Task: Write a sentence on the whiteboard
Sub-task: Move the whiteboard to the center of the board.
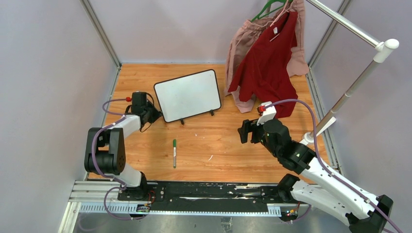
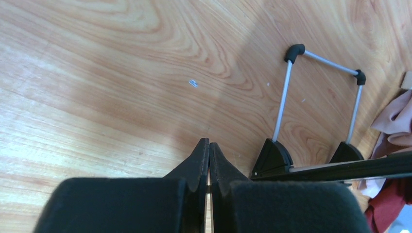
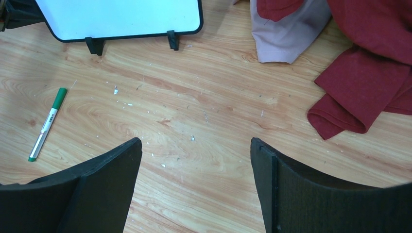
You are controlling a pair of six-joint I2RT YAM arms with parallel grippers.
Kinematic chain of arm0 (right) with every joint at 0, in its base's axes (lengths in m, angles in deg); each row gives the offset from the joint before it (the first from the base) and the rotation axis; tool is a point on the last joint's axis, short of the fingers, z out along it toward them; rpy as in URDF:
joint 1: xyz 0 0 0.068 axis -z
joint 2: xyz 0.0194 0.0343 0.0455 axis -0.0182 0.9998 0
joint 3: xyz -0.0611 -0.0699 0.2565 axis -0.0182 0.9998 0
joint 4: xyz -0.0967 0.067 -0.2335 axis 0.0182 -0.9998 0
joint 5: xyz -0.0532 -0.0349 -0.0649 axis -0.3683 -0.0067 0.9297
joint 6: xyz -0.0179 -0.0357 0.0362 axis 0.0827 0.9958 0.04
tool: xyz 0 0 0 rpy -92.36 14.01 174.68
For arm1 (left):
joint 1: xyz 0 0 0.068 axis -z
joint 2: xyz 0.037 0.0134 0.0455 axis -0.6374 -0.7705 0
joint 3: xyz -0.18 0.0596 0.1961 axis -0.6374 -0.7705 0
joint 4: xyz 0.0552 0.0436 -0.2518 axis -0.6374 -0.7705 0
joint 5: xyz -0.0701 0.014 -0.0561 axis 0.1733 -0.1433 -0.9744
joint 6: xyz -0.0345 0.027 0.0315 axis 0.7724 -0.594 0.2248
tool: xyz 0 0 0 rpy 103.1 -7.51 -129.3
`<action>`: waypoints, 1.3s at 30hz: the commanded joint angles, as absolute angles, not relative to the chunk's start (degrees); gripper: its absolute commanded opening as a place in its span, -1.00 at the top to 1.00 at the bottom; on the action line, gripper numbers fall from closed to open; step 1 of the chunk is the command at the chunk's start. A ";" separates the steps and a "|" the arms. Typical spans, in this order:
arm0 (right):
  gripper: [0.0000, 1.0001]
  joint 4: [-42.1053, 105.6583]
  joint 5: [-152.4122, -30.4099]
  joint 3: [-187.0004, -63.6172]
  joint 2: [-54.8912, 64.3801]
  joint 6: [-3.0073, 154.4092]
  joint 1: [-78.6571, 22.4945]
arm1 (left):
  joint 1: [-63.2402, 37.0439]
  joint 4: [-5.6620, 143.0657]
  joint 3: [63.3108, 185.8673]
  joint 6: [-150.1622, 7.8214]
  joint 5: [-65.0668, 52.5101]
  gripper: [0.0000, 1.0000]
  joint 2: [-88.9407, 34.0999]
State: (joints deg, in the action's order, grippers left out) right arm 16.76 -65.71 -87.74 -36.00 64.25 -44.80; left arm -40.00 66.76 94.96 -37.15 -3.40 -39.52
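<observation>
The whiteboard stands tilted on its little black feet at the back middle of the wooden table; its white face is blank, and no green sentence shows on it. It also shows in the right wrist view. A green-capped marker lies loose on the table in front of it and is also in the right wrist view. My left gripper is shut and empty at the board's lower left corner; its wrist view shows the board's foot and wire stand. My right gripper is open and empty above bare wood.
A red garment and a pink one hang from a metal rack at the back right and drape onto the table. Grey walls enclose the table. Small white flecks lie on the wood.
</observation>
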 commanded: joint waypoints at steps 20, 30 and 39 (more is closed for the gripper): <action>-0.70 17.61 -64.86 -86.76 -36.61 63.80 -44.57 | -34.94 71.58 95.66 -38.80 -7.27 0.94 -41.00; -0.74 26.25 -66.03 -85.23 -31.56 64.22 -44.50 | -34.76 71.80 95.01 -38.89 -6.39 0.93 -39.91; -0.91 45.74 -70.07 -92.05 -3.46 65.92 -42.37 | -34.76 71.79 94.34 -39.02 -5.20 0.90 -39.44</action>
State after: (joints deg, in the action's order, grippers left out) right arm 35.01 -68.81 -87.85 -12.79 64.32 -44.21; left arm -35.28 69.67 94.79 -38.44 -5.46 -40.66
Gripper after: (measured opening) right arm 0.958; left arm 0.047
